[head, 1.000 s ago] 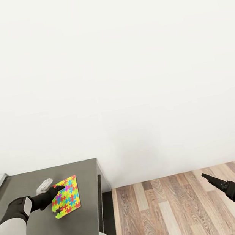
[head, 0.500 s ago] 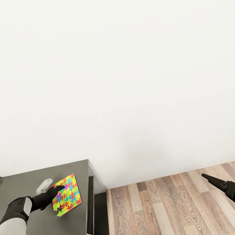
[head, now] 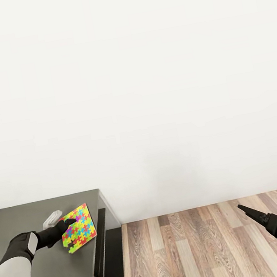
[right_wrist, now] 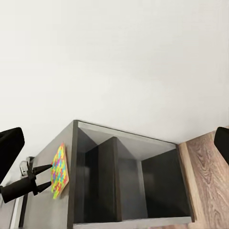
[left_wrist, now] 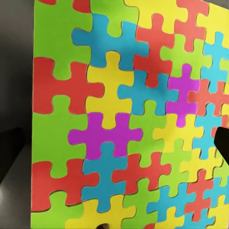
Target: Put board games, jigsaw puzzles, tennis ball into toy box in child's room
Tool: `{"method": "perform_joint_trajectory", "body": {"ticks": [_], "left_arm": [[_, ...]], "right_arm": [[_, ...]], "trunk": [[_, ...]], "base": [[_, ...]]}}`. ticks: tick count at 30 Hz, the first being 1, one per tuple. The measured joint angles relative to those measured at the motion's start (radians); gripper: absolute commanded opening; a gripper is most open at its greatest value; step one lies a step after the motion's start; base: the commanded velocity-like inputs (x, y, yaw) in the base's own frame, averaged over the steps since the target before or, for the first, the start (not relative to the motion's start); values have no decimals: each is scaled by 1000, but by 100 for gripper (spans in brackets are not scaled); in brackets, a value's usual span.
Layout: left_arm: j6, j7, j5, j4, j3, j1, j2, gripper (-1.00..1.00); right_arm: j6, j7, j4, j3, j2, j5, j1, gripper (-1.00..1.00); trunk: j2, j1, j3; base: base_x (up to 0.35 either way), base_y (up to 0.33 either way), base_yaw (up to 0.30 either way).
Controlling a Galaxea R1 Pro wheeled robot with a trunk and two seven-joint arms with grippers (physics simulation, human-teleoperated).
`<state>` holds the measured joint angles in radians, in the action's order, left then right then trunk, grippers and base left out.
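Left gripper (head: 70, 235) clamped on jigsaw puzzle (head: 77, 228), held above the table (head: 53, 271)'s dark grey end. No readable text on it. Right gripper (head: 241, 208) over floor, jaw state unclear.

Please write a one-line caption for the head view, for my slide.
Left gripper holds a jigsaw puzzle above the dark grey table end; right gripper hangs over the wooden floor.

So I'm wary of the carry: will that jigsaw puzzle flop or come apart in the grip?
The jigsaw puzzle looks flat and unbent in the left gripper, so probably stiff. It looks thin, likely light. Held near one edge, it might swing or slip.
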<state>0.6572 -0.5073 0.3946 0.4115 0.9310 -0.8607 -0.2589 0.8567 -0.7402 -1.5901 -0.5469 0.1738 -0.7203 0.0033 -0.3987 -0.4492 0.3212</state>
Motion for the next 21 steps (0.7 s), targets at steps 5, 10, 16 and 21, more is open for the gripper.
{"method": "perform_joint_trajectory", "body": {"ticks": [5,10,16,21], "left_arm": [[0,0,0,1,0,0,0,100],[0,0,1,0,0,0,0,100],[1,-1,-5,1,0,0,0,100],[2,-1,0,0,0,0,-1,100]], "right_arm": [[0,0,0,0,0,0,0,100],[0,0,0,0,-1,0,0,100],[0,0,0,-1,-1,0,0,100],[0,0,0,-1,-1,0,0,100]], "trunk": [[0,0,0],[0,0,0],[0,0,0],[0,0,0]], "base": [[0,-4,0],[0,-1,0],[0,-118,0],[0,-82,0]]}}
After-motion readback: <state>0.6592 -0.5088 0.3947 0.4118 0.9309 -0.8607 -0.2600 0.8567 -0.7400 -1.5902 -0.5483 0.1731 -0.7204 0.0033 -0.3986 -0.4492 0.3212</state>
